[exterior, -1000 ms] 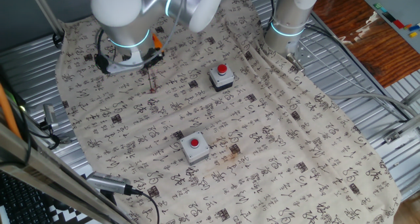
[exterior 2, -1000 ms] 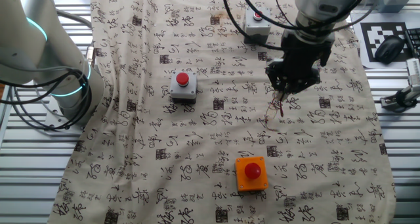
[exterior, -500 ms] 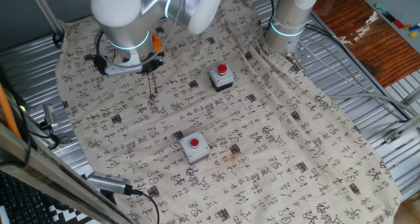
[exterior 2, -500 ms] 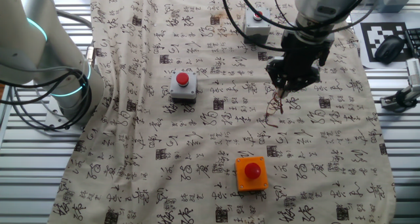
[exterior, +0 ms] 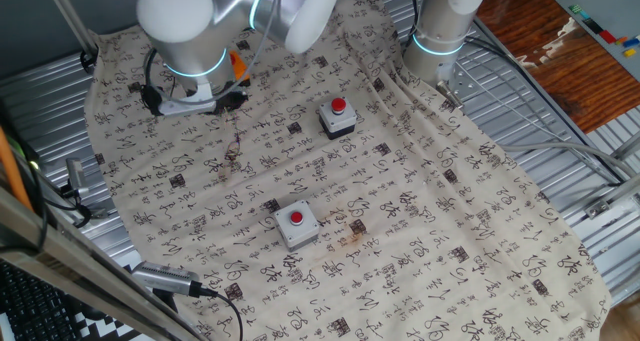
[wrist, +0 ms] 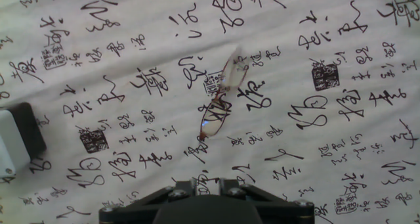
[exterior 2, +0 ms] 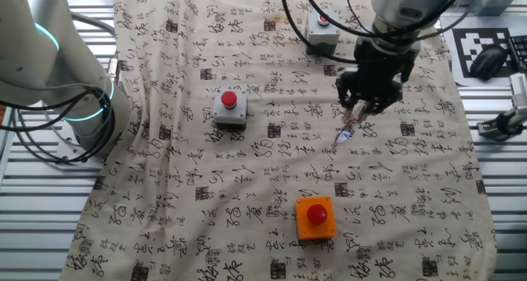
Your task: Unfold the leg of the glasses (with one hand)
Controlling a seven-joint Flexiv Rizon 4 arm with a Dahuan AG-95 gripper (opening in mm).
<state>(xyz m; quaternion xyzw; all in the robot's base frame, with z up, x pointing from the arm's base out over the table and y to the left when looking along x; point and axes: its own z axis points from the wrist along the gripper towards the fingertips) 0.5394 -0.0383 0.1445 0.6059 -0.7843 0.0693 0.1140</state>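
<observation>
Your fingers (exterior 2: 360,114) hang above the cloth-covered surface (exterior 2: 247,174), and they are nearly closed on the frame of the glasses: the hand view shows their tips close together at the bottom edge, though in both fixed views the tips blur into the dark wrist above them.

Just ahead of the fingers, the glasses (wrist: 221,100) hang from them, against the printed cloth (wrist: 315,66). In the hand view you see two clear lenses in a thin reddish-brown frame, running diagonally away from the fingers; the temples are too thin and blurred to say how they stand. In the other fixed view the glasses (exterior 2: 344,137) show as a small glint just below the fingertips; in the first fixed view they (exterior: 233,153) are a faint dark trace below the wrist.

Farther out, you have a grey box with a red button (exterior 2: 230,108) well off to one side, an orange box (exterior 2: 315,217) beyond the glasses, and another grey box (exterior 2: 322,30) behind the arm.
</observation>
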